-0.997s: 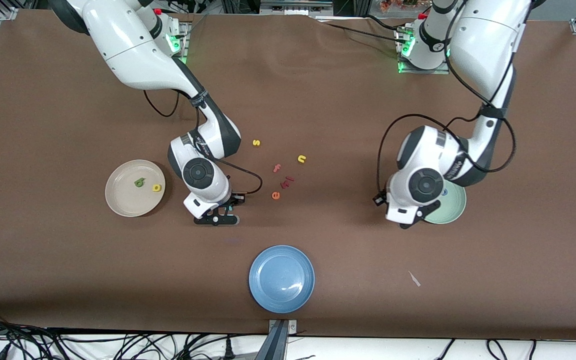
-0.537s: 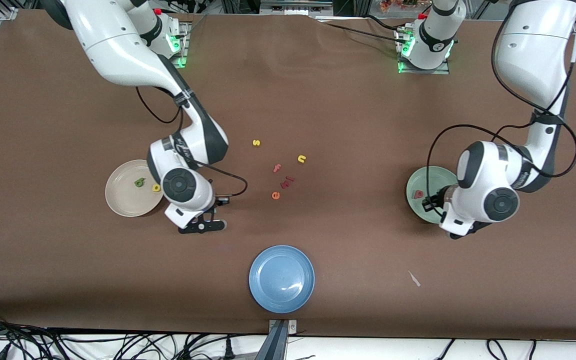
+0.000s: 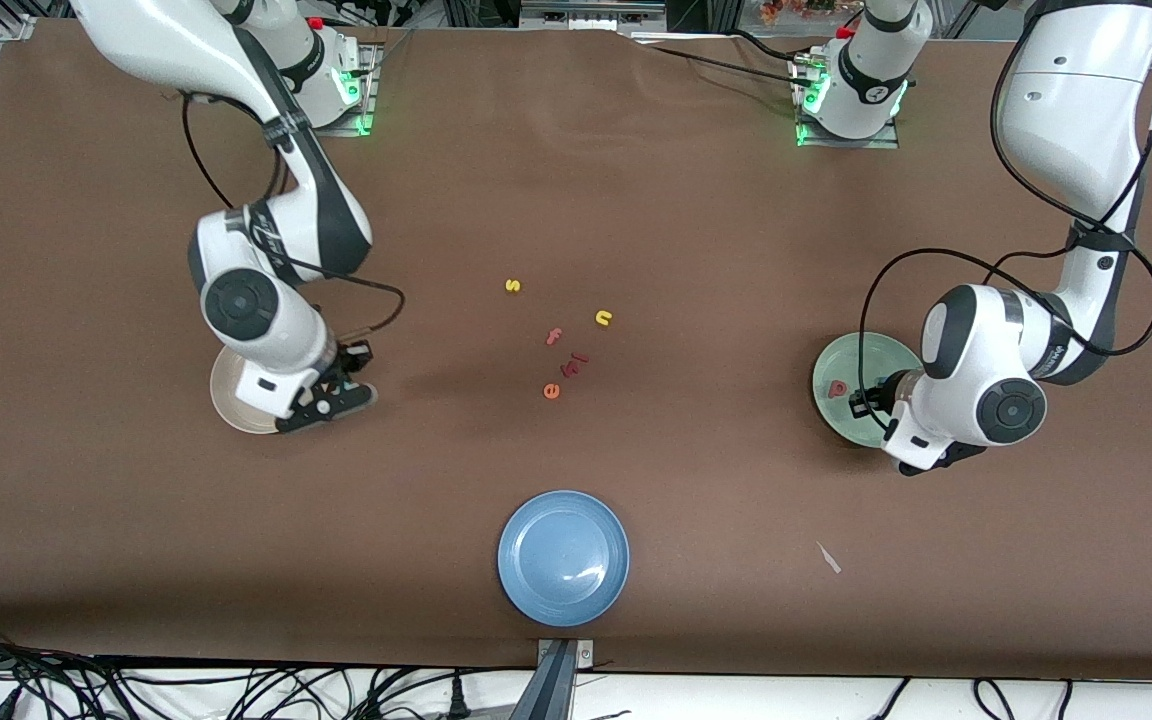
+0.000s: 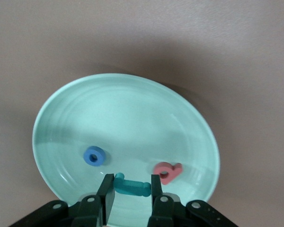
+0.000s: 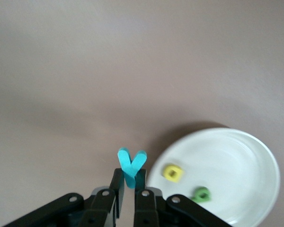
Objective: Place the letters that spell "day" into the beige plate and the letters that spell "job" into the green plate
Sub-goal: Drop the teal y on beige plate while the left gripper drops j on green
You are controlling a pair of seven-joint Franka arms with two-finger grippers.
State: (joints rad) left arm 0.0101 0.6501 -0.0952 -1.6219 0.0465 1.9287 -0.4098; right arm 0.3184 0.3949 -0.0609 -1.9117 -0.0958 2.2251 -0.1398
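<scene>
Right hand (image 5: 129,191), pinching teal y (image 5: 131,166), has swung from mid-tabletop to beige plate (image 3: 228,398) edge, so "day" needs only a drop; left hand (image 4: 128,195) over green plate (image 4: 132,109), fingers astride teal j (image 4: 130,187).

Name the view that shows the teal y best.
The right wrist view: the teal y stands pinched in the right gripper, beside the beige plate. The front view hides it under the arm; the left wrist view misses it.
</scene>
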